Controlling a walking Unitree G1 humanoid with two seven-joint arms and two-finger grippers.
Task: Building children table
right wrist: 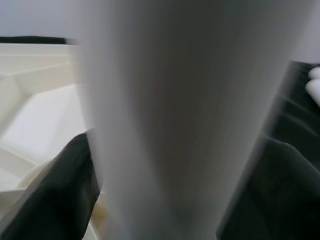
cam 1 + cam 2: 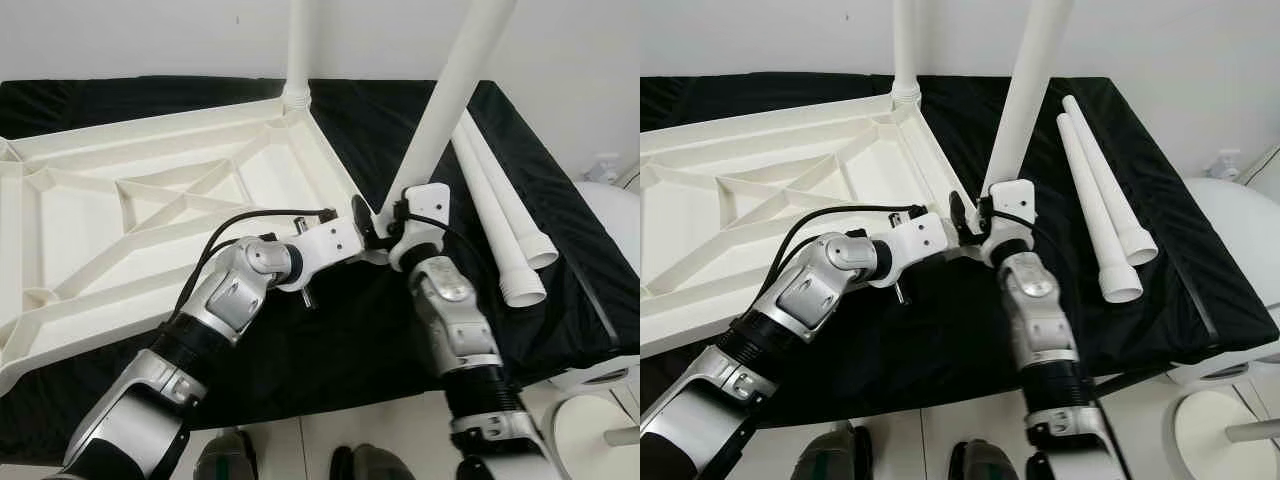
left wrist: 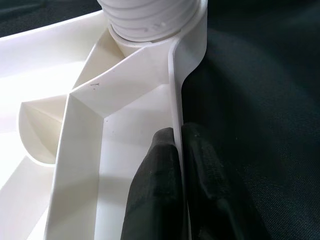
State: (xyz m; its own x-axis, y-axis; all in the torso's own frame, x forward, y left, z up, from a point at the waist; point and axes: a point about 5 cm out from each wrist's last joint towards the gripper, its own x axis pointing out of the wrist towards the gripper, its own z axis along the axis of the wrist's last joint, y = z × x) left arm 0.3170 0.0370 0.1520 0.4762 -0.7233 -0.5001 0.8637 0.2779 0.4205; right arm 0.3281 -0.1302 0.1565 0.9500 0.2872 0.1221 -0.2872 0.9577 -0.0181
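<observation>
a: where is the white plastic ribbed children's tabletop (image 2: 150,210) lying?

b: it is lying upside down on the table draped in black cloth (image 2: 330,340), with its ribbed underside facing up. one white plastic round leg (image 2: 298,50) is standing upright in the far corner socket.

a: what is the left gripper (image 2: 360,222) doing?

b: it is reaching to the near right corner of the tabletop. in the left wrist view its black fingers (image 3: 160,190) are pressing together on the thin side wall of the tabletop, one inside the rim and one outside, just below a ribbed leg end sitting in the corner socket.

a: and the right gripper (image 2: 392,222)?

b: it is sitting at the same corner, right beside the left one. it is holding a second long white plastic leg (image 2: 450,90), which is leaning up and to the right from that corner. in the right wrist view, blurred, its two dark fingers (image 1: 55,190) are sitting on either side of the leg, clamping it.

a: anything else on the table?

b: two more white plastic tube legs (image 2: 500,220) are lying side by side on the black cloth to the right, touching each other, apart from the tabletop, their wider open ends pointing toward the robot.
</observation>
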